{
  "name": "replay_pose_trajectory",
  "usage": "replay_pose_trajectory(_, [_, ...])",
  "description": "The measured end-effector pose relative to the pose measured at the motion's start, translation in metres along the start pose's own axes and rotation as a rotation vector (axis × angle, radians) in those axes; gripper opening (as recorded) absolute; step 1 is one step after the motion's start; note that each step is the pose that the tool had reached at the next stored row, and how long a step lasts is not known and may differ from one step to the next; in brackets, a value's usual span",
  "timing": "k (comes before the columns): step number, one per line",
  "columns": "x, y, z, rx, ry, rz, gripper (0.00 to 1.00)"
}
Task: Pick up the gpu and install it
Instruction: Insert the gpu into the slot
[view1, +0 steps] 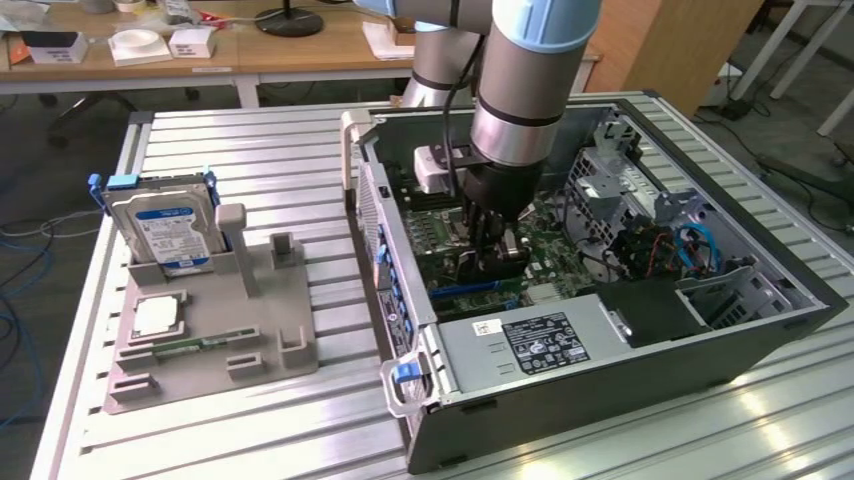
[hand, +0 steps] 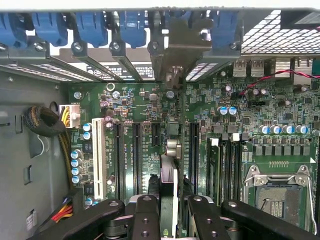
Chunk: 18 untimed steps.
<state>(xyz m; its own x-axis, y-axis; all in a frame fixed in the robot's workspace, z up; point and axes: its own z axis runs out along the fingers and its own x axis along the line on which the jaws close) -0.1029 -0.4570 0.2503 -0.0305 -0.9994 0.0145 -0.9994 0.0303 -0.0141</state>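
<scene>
The gripper (hand: 169, 210) is clamped on the gpu (hand: 168, 175), which stands edge-on between the two fingers (hand: 143, 212), its thin profile running straight ahead from the tool toward its metal bracket (hand: 172, 67) at the rear wall of the case. This edge-down hold appears chosen to line the card with the expansion slots (hand: 136, 155) on the motherboard (hand: 240, 125) directly below the tool. To one side of the tool lies the empty CPU socket (hand: 277, 192). In the exterior view the arm (view1: 527, 70) descends almost vertically into the open computer case (view1: 747, 330), wrist pointing down. Beyond the case, the parts stand (view1: 254, 340) holds the hard drive (view1: 167, 230).
</scene>
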Motion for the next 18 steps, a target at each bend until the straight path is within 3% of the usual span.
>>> replay_pose_trajectory(18, [0.0000, 0.0016, 0.0041, 0.0001, -0.0001, 0.000, 0.27])
